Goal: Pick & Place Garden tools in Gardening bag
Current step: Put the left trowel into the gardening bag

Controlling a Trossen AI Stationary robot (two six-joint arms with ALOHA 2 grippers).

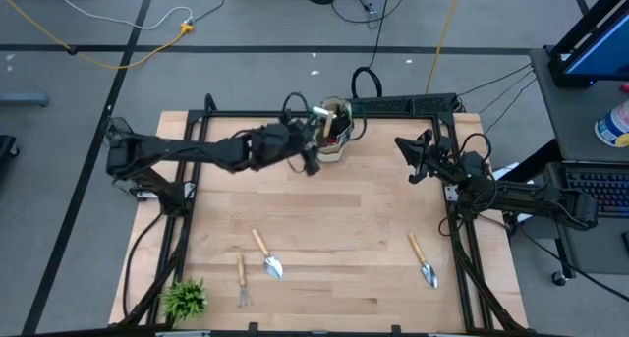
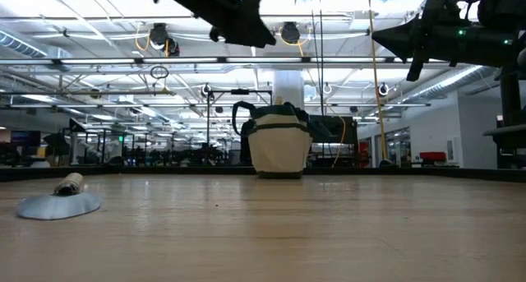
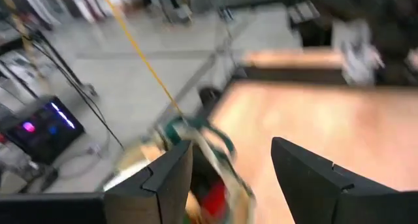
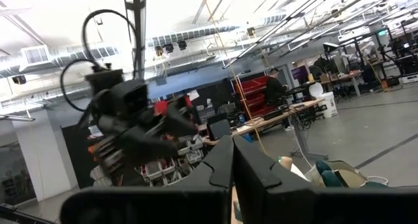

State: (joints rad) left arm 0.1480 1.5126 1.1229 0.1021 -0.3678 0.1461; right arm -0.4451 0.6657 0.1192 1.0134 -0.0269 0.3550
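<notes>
The left gripper (image 1: 313, 158), fingers spread and empty, is hovering beside the gardening bag (image 1: 335, 131); 3 garden tools (image 1: 267, 255) are waiting near the surface's (image 1: 344, 209) front edge, needing low, centered grasps. The right gripper (image 1: 411, 150), fingers pressed together, is idling.

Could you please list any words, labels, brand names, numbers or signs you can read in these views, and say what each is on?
None can be read.
Gardening bag: no print shows on its beige fabric.
Trowels and hand rake: no markings visible.
White container beside the table: any label is too small to read.
Signs in the room behind: too small or blurred.
</notes>
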